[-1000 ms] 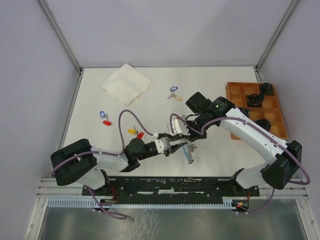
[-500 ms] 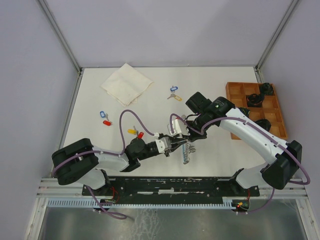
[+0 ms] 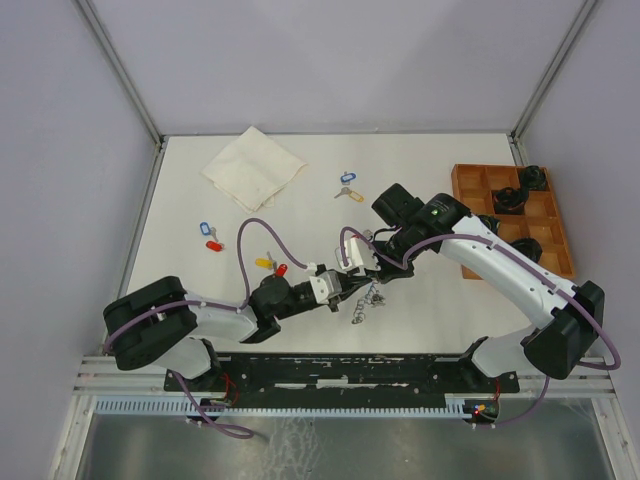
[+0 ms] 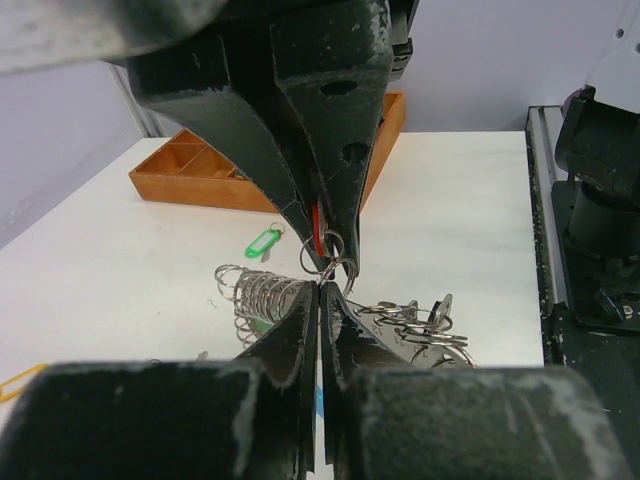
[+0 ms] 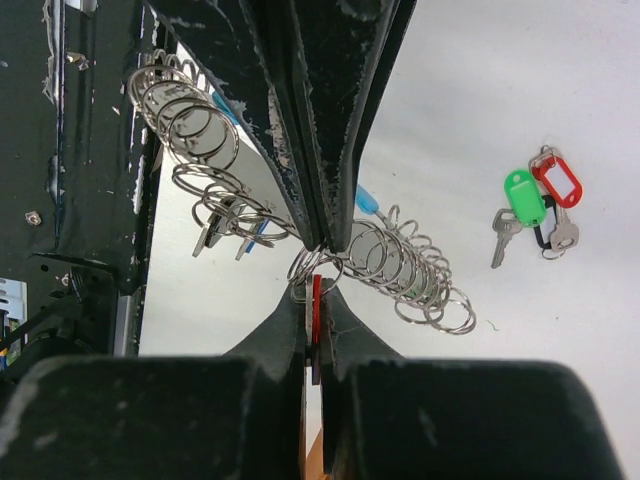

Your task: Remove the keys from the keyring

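White tabletop (image 3: 440, 160) carried several freed keys (image 3: 208, 236); others hung on the keyring (image 3: 365, 300) between the closed left gripper (image 4: 320, 300) and right gripper (image 5: 316, 295) clamping a red tag (image 4: 317, 225).

The white counter (image 3: 440, 190) carries a crumpled cream cloth (image 3: 253, 167) at its far left corner. Close to the left edge lies a pair of blue and red tags (image 3: 209, 235). A blue-tagged key with a yellow tag (image 3: 347, 186) lies toward the middle of the far edge, and yellow and red tags (image 3: 272, 266) nearer the near edge. A wooden compartment tray (image 3: 470, 180) sits along the right edge, with a green-tagged key (image 4: 262, 243) on the counter just beside it.
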`<act>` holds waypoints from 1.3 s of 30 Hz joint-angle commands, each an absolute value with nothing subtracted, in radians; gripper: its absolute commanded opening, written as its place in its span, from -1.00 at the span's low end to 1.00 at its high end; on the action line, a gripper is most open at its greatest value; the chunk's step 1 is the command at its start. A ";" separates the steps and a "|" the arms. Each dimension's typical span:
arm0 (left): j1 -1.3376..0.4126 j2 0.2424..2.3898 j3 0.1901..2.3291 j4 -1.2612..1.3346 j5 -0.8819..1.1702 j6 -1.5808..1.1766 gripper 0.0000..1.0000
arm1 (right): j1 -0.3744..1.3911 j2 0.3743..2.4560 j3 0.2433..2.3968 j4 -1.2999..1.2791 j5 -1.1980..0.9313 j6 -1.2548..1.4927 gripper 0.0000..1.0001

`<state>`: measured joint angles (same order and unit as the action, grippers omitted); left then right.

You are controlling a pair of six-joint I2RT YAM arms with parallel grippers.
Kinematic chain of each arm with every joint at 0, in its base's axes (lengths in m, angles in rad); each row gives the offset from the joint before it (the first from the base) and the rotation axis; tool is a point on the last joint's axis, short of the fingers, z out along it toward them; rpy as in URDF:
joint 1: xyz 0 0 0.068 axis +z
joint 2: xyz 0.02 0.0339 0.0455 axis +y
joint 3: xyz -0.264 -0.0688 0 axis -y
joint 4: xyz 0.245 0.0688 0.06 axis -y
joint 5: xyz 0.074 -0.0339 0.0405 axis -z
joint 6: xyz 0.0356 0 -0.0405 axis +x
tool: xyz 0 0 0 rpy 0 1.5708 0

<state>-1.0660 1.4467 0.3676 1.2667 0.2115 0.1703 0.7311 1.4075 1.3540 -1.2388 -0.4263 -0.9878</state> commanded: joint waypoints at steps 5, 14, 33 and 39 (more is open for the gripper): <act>-1.055 1.444 0.361 1.371 0.178 0.123 -0.94 | 0.733 1.375 1.390 -1.234 -0.449 -0.983 -0.99; -1.055 1.416 0.308 1.461 0.104 0.085 -0.94 | 0.711 1.353 1.368 -1.218 -0.437 -0.980 -0.98; -1.057 1.522 0.273 1.699 -0.020 -0.144 -0.95 | 0.708 1.370 1.331 -1.185 -0.480 -0.971 -0.96; -1.057 1.562 0.274 1.728 -0.030 -0.169 -0.95 | 0.707 1.365 1.330 -1.184 -0.487 -0.968 -0.97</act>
